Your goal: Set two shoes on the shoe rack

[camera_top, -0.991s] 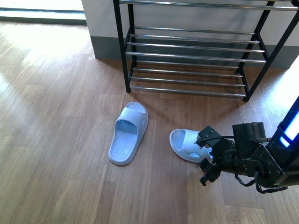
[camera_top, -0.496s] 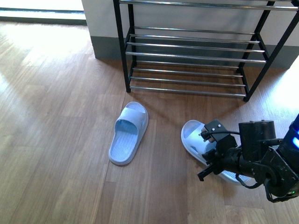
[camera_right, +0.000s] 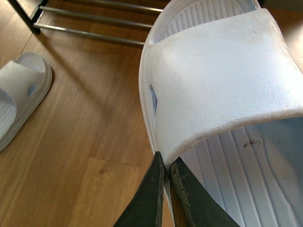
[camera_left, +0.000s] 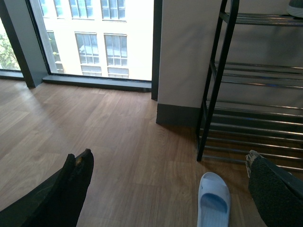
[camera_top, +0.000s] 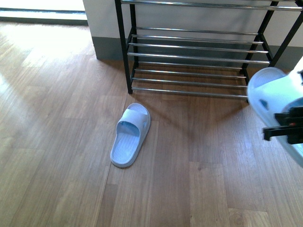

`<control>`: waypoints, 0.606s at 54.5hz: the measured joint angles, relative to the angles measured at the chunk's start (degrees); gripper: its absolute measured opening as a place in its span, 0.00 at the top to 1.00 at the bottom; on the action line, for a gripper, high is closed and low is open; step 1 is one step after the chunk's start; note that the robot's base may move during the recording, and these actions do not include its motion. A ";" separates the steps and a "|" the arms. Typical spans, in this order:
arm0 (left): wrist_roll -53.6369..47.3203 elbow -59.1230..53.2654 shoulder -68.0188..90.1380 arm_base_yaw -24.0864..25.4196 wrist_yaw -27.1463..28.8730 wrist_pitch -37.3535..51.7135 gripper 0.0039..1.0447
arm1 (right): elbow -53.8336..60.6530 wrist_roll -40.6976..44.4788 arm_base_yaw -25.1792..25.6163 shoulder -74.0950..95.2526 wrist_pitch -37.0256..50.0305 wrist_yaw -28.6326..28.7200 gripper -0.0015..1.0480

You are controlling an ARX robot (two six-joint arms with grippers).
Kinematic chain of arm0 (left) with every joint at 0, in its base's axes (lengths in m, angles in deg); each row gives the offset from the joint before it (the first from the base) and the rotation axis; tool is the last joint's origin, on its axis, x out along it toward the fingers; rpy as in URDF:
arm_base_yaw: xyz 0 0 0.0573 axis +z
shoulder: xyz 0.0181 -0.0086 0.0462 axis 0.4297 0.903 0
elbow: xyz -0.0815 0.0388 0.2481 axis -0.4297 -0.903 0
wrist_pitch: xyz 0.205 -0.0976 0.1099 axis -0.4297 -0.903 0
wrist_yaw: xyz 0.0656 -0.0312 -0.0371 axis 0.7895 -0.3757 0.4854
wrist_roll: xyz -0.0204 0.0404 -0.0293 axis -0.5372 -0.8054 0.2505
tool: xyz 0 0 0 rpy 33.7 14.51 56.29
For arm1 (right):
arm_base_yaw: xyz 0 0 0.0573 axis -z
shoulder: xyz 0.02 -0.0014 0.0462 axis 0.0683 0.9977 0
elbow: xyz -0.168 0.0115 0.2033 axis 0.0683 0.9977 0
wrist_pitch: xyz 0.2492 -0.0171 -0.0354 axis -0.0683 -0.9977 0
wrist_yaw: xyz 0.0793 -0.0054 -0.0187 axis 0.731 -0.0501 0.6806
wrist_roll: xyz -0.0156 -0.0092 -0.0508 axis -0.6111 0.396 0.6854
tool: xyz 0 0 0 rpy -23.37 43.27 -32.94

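My right gripper (camera_right: 164, 163) is shut on the side rim of a pale blue slide sandal (camera_right: 222, 90), which hangs in the air at the right edge of the front view (camera_top: 279, 101), beside the rack's right leg. The other pale blue slide sandal (camera_top: 130, 135) lies flat on the wooden floor in front of the shoe rack (camera_top: 194, 52), whose chrome rods sit in black side frames. The left wrist view looks past my open left gripper (camera_left: 168, 163) at that sandal (camera_left: 213, 201) and the shoe rack (camera_left: 255, 113). A grey shoe is partly in view on the rack's upper shelf.
A grey-skirted wall (camera_top: 102, 28) stands behind the rack. A floor-to-ceiling window (camera_left: 90, 38) runs along the far left. Wooden floor (camera_top: 57, 142) stretches left of the lying sandal.
The right gripper has lifted its sandal off the floor and carried it up and to the right, toward the rack's right end. The other sandal has not moved.
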 joint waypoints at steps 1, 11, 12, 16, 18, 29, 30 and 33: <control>0.00 0.00 0.00 0.00 0.00 0.02 0.09 | 1.16 -0.24 0.63 -2.60 -1.22 0.02 0.99; 0.00 0.00 0.00 0.00 0.00 0.02 0.09 | 7.93 -2.05 5.77 -23.28 -12.98 2.08 0.99; 0.00 0.00 0.00 0.00 0.00 0.00 0.09 | 8.22 -2.12 6.08 -24.61 -13.81 2.32 0.99; 0.00 0.00 0.00 0.00 0.00 0.02 0.09 | 9.70 -3.10 7.87 -32.94 -19.23 3.89 0.99; 0.00 0.00 0.00 0.00 0.00 0.02 0.09 | 10.60 -3.74 9.03 -39.65 -23.56 4.98 0.99; 0.00 0.00 0.00 0.00 0.00 0.02 0.09 | 14.23 -6.10 10.32 -61.00 -37.05 8.81 0.99; 0.00 0.00 0.00 0.00 0.00 0.02 0.09 | 14.25 -6.12 10.32 -61.37 -37.16 8.92 0.99; 0.00 0.00 0.00 0.00 0.00 0.00 0.09 | 14.23 -6.29 10.32 -61.72 -37.20 8.90 0.99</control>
